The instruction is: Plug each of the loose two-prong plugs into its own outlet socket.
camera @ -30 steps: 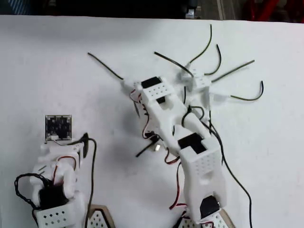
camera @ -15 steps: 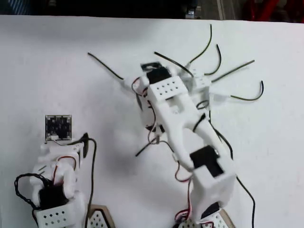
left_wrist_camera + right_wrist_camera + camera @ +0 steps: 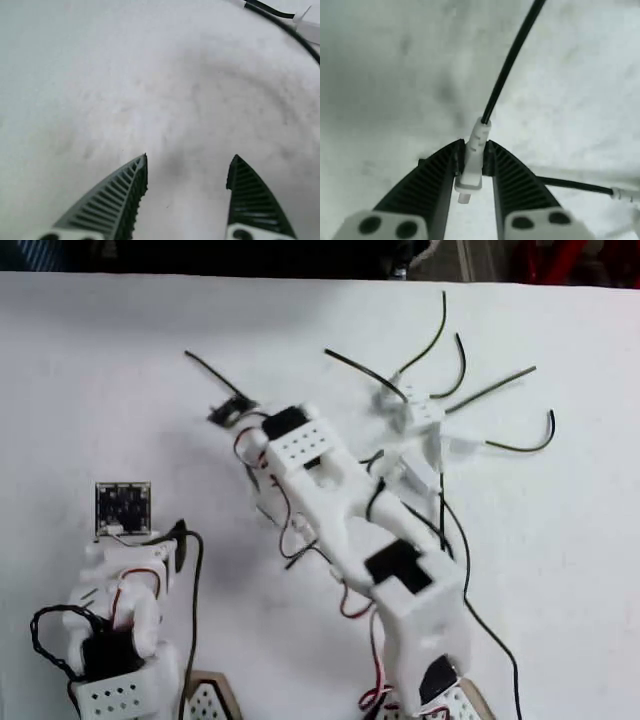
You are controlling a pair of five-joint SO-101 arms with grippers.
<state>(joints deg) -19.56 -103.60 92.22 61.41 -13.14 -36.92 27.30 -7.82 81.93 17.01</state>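
High: right gripper (image 3: 228, 412) has swung left, off the plug cluster (image 3: 412, 410), to the leftmost cord (image 3: 212, 372); left arm (image 3: 120, 630) unmoved
Left wrist: left gripper (image 3: 187, 159) fingers apart over the table (image 3: 100, 75)
Right wrist: jaws clamped on a white plug (image 3: 469, 174), its cord running away from them
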